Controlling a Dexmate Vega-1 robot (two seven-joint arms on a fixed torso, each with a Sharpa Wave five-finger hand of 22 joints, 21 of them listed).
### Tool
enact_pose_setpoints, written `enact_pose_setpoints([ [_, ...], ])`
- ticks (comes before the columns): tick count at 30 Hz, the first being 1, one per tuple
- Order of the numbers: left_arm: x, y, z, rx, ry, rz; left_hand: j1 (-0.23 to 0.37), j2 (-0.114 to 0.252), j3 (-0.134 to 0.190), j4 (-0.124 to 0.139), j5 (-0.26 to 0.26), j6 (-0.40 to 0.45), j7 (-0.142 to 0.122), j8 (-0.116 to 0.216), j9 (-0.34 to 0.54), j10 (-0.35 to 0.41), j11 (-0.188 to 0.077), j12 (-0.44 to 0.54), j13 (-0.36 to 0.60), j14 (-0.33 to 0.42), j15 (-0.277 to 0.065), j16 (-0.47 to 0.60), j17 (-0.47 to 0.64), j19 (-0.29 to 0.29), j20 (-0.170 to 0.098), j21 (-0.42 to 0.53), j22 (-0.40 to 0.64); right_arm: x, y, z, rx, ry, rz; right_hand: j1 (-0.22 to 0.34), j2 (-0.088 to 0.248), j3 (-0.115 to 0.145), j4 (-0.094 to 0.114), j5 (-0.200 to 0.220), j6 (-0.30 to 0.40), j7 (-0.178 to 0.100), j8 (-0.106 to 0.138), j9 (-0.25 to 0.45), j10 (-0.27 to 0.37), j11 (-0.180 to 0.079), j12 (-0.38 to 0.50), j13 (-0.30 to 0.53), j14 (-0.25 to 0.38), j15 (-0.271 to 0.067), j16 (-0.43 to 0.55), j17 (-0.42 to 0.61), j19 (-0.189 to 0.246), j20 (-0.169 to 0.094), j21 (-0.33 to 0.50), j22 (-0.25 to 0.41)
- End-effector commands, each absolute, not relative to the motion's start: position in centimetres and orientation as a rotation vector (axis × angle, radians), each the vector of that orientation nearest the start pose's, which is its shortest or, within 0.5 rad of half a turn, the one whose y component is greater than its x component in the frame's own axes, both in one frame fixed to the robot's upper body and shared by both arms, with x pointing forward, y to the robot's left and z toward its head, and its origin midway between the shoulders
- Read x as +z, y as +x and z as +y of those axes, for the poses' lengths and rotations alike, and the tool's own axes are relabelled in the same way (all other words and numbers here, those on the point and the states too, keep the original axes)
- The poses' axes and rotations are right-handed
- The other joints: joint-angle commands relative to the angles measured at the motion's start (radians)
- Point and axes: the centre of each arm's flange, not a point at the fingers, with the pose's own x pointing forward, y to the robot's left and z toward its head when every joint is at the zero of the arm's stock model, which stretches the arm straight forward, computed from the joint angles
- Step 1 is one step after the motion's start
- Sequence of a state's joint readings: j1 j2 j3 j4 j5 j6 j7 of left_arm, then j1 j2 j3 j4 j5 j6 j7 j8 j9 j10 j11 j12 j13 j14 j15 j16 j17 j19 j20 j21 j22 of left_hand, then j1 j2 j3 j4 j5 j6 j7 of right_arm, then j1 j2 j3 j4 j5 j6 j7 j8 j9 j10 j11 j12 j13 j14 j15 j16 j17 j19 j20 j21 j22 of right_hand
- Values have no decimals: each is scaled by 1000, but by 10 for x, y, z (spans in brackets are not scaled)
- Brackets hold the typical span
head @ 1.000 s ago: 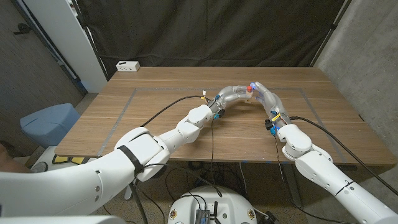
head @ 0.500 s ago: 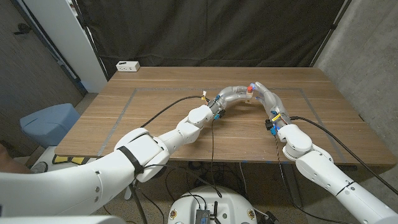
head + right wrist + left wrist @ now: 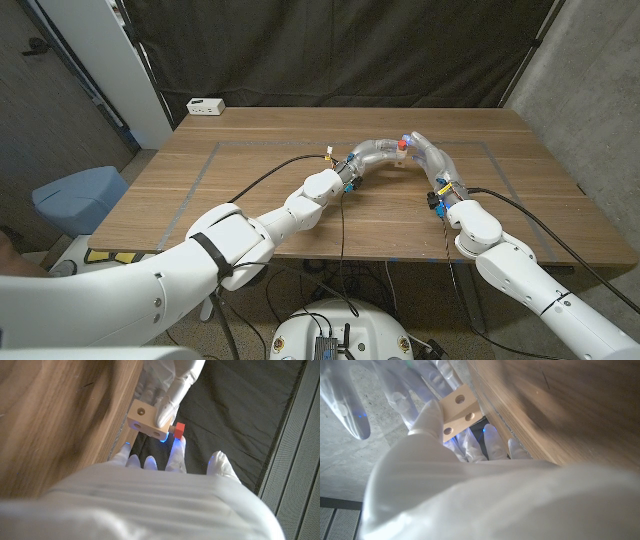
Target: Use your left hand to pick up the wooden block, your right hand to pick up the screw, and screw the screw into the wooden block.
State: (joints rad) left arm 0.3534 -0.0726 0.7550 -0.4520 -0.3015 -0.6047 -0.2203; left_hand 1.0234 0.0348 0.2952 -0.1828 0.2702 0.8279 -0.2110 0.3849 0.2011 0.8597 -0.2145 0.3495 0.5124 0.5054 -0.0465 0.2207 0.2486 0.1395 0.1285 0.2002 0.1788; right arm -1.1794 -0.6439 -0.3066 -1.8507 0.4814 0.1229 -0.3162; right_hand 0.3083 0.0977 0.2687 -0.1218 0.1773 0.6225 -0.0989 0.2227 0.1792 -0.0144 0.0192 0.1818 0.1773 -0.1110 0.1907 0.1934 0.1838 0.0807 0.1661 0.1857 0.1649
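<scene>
Above the table's far middle, my two hands meet. The left hand (image 3: 372,151) grips a small pale wooden block (image 3: 399,156) with round holes, seen close in the left wrist view as the block (image 3: 457,406) between its fingers (image 3: 427,420). A red-headed screw (image 3: 401,143) sits in the block. In the right wrist view the screw (image 3: 179,430) sticks out of the block (image 3: 145,421), and fingertips (image 3: 176,452) of my right hand (image 3: 428,156) pinch its red head. The left hand's fingers (image 3: 170,387) wrap the block from the other side.
A white power strip (image 3: 205,105) lies at the table's far left corner. Grey tape lines (image 3: 195,185) mark a rectangle on the wooden table (image 3: 260,160). A blue chair (image 3: 80,195) stands off the table's left edge. Black cables (image 3: 260,178) trail along both arms.
</scene>
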Motion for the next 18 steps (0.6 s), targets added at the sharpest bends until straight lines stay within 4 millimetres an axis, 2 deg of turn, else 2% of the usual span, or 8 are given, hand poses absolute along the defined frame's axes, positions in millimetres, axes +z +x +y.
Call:
enact_pose_setpoints([
  [1, -15, 686, -14, -678, 317, -629, -34, 60, 37, 31, 7, 79, 40, 4, 12, 16, -5, 12, 104, 8, -89, 3, 2, 4, 7, 8, 6, -55, 551, -256, 76, -71, -593, -6, 0, 1, -8, 0, 25, 5, 10, 5, 10, -4, 11, 2, 12, 3, 5, 3, 15, 4, 8, 4],
  [18, -14, 688, -14, -676, 316, -618, -33, 60, 38, 30, 7, 79, 42, 4, 12, 17, -5, 12, 104, 8, -90, 3, 3, 4, 6, 8, 6, -54, 549, -259, 54, -66, -589, -6, 2, 4, -12, 0, 77, 18, 12, 6, 32, -5, 15, 2, 30, 3, 8, 2, 35, 12, 11, 4],
])
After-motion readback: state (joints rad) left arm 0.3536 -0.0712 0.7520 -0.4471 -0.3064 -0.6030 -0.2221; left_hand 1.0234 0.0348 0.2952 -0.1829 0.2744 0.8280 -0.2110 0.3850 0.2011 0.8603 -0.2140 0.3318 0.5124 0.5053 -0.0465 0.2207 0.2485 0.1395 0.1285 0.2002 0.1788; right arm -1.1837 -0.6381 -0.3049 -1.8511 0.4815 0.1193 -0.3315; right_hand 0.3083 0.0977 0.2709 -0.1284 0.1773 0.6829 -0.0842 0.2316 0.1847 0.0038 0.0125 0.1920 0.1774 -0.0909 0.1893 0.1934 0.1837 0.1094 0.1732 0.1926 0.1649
